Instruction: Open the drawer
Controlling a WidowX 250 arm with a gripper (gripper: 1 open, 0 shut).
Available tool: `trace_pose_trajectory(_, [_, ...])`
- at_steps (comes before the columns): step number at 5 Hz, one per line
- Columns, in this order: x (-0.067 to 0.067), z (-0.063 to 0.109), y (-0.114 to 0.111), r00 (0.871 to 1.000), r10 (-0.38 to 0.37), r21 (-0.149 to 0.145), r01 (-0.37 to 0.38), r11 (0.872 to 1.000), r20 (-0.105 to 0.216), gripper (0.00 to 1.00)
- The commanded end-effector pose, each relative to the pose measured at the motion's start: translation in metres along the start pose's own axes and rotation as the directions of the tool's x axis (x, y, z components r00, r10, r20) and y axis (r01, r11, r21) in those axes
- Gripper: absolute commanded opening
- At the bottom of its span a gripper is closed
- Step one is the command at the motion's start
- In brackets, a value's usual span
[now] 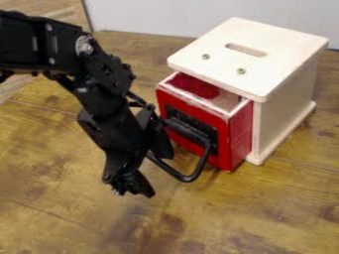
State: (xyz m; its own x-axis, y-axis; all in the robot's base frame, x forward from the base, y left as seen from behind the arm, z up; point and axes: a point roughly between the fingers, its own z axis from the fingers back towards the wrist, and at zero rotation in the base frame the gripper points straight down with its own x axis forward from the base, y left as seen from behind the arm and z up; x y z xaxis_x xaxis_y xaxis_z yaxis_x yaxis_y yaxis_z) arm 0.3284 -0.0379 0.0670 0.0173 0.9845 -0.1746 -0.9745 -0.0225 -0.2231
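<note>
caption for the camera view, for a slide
Black robot arm's gripper low over the wooden table, beside the partly open red drawer in its white casing.

Soft, even light is falling from above. The small picture is looking grainy, and the gripper [129, 185] is blurring slightly.

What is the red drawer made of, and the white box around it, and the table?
The red drawer looks like painted wood, since it is fairly matte with pale, worn edges. Its black loop handle seems plastic, though metal is possible. The white box looks like painted wood or matte plastic; it is smooth and dull. The table looks wooden, with grain and knots.
</note>
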Motion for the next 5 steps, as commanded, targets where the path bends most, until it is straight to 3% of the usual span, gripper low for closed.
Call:
trace_pose_trajectory(1, [0.021, 0.015, 0.001, 0.998, 0.059, -0.038, -0.057, 0.998, 0.035, 0.00])
trace_pose_trajectory(2, [0.032, 0.015, 0.000, 0.992, 0.116, -0.047, -0.113, 0.992, 0.052, 1.00])
trace_pose_trajectory(4, [0.049, 0.019, 0.004, 0.988, 0.144, -0.044, -0.142, 0.989, 0.059, 1.00])
trace_pose_trajectory(5, [0.049, 0.025, 0.008, 0.981, 0.186, -0.048, -0.183, 0.982, 0.062, 1.00])
